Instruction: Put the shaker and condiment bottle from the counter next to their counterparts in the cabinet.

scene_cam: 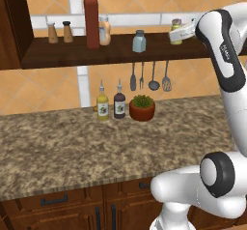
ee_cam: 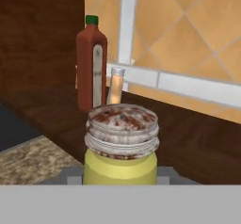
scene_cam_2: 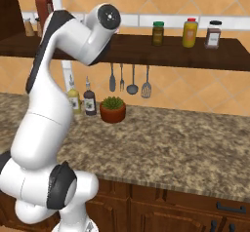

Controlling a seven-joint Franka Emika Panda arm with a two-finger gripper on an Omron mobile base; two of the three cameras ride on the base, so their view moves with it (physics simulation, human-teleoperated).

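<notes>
Now, pincer: the gripper (scene_cam: 176, 34) is clenched on the shaker (scene_cam: 177, 31) – up at the cabinet shelf, on the right side of the left base view.
Shaker: tiny and yellow-green with a pale cap; in the hand view the shaker (ee_cam: 121, 145) sits right between the fingers, cap facing us, speckled with red-brown.
Where it is: held at the level of the shelf board of the cabinet (scene_cam: 111, 55), to the right of the blue-grey shaker (scene_cam: 139, 41) and apart from it.
Condiment bottle: the tall red condiment bottle (scene_cam: 91, 19) with a green cap stands upright on the shelf, to the left of the blue-grey shaker.
Peach bottle: the squat peach-and-white bottle (scene_cam: 104, 30) stands just beside the red one, partly behind it.
Brown shakers: two brown shakers (scene_cam: 59, 32) stand at the left end of the shelf – near the dark side panel.
Hand view too: the red bottle (ee_cam: 92, 65) stands far behind the shaker, with a slim pale bottle (ee_cam: 115, 85) next to it.
Counter: the speckled counter (scene_cam: 72, 142) holds a yellow bottle (scene_cam: 102, 104), a dark bottle (scene_cam: 119, 102) and a potted plant (scene_cam: 142, 107) at the back by the wall.
Hooks: utensils (scene_cam: 149, 77) hang under the shelf.
Far right of shelf: three jars (scene_cam_2: 187, 32) stand in a row in the right base view.
</notes>
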